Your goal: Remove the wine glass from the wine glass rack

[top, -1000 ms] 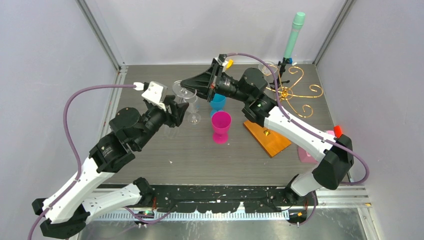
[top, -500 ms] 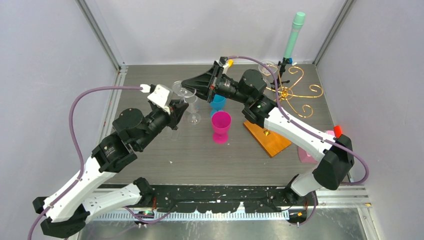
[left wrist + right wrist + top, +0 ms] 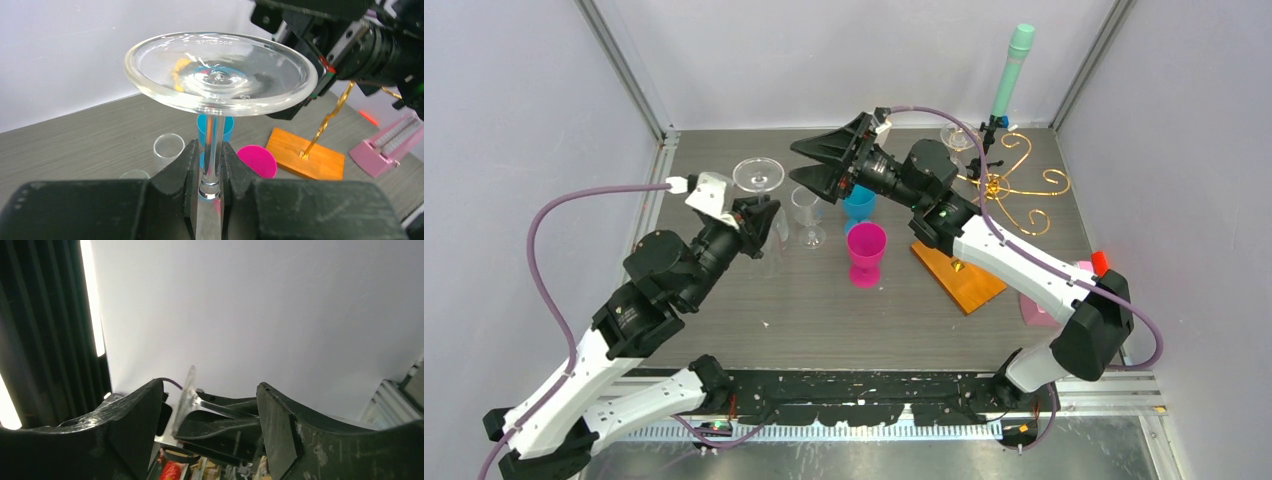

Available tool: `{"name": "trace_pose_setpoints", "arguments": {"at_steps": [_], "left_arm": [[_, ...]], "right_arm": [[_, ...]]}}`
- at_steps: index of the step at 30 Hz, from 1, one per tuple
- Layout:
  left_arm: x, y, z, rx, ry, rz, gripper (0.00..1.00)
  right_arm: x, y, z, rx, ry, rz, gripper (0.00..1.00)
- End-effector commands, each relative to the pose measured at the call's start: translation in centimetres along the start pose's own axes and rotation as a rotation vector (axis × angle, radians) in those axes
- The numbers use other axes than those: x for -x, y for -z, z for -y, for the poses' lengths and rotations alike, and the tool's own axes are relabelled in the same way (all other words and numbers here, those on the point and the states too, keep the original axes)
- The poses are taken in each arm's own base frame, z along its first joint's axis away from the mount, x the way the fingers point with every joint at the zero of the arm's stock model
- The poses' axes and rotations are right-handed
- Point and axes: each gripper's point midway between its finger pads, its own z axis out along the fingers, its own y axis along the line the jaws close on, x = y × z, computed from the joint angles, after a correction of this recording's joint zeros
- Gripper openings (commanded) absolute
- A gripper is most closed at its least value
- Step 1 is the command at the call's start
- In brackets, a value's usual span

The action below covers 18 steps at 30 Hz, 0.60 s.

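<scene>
A clear wine glass [image 3: 758, 174] hangs upside down, its round foot [image 3: 220, 70] uppermost. My left gripper [image 3: 760, 216] is shut on its stem [image 3: 212, 160], one finger on each side; the bowl is hidden below the fingers. Just right of the foot my right gripper [image 3: 810, 161] stands open and apart from the glass. In the right wrist view the foot [image 3: 187, 395] shows edge-on between the spread fingers [image 3: 280, 430]. The wine glass rack [image 3: 1012, 182], gold wire on an orange-brown wooden base [image 3: 958, 276], stands at the back right, with another clear glass [image 3: 954, 137] at its far side.
On the table between the arms stand a small clear glass [image 3: 807, 215], a blue cup [image 3: 858, 206] and a pink cup [image 3: 866, 253]. A teal tube [image 3: 1014, 68] rises behind the rack. A pink object [image 3: 1038, 306] lies at the right, and walls close in on three sides.
My right gripper has opened and let go of the glass's foot. My left gripper has shut on the stem and carried the glass a little left, away from the right gripper.
</scene>
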Motion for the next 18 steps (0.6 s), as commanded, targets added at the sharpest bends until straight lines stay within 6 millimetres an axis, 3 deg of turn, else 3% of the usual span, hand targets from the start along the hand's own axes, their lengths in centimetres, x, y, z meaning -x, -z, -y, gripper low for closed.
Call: {"name": "trace_pose_setpoints", "arguments": {"at_steps": [1, 4, 8, 15, 16, 18], "left_arm": [[4.3, 0.6, -2.2, 0.125, 0.130, 0.169, 0.00], [5.6, 0.9, -3.3, 0.195, 0.227, 0.214, 0.00], [7.1, 1.2, -4.3, 0.262, 0.341, 0.267, 0.00], [8.6, 2.6, -6.8, 0.389, 0.536, 0.379, 0.00], [8.8, 3.1, -7.1, 0.401, 0.603, 0.404, 0.00], [8.8, 3.4, -7.2, 0.403, 0.631, 0.416, 0.00]], "right_arm": [[1.2, 1.5, -1.0, 0.003, 0.164, 0.131, 0.74], [1.7, 2.7, -0.2, -0.041, 0.229, 0.209, 0.74], [0.3, 3.3, 1.5, -0.105, 0.321, 0.224, 0.74], [-5.7, 2.6, 4.2, -0.150, 0.464, 0.115, 0.74], [-7.7, 2.1, 4.6, -0.131, 0.488, 0.072, 0.73], [-8.5, 1.9, 4.8, -0.123, 0.492, 0.056, 0.73]]}}
